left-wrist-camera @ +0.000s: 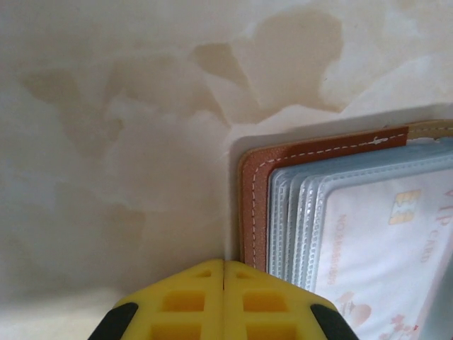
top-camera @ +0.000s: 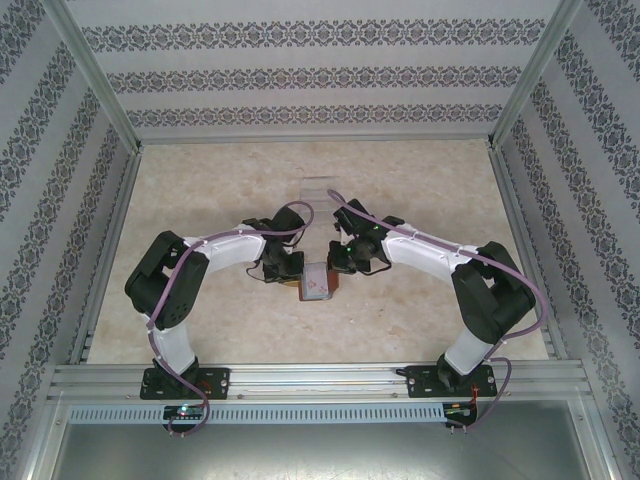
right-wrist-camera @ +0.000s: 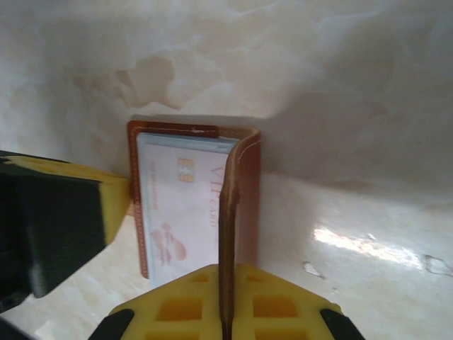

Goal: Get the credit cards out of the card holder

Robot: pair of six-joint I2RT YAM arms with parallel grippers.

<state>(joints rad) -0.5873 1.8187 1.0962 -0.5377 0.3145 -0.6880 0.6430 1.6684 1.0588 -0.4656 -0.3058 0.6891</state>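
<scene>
**Right claw** (right-wrist-camera: 226, 283), one. The yellow pads are clamped on the raised cover flap (right-wrist-camera: 228, 227) of the card holder (right-wrist-camera: 248, 166), and the flap stands edge-on between them.

**Left claw** (left-wrist-camera: 224, 278), one. The pads are pressed together with nothing between them, and the tips sit just beside the holder's stitched outer edge. Whether they touch the holder cannot be told.

**Card holder**, one. It is reddish-brown leather with white stitching and lies open on the table (right-wrist-camera: 354, 99). In the top view it sits mid-table between the two claws.

**Pocket sleeves** (left-wrist-camera: 289, 212), blue-grey. Roughly four stacked edges can be counted in the left wrist view.

**Credit card** (right-wrist-camera: 180, 212), one face visible. It is whitish with pink marks, a gold chip and the lettering "VIP CARD". It lies inside the topmost sleeve, left of the right claw's pinched flap. Whether more cards lie beneath it cannot be told.

**Table**, one, with a beige marbled surface.

**Clear tray** (top-camera: 325, 188), one. It is on the far side of the claws, apart from the holder.

**Arms** (top-camera: 225, 245), two, bent inward over the holder.
</scene>
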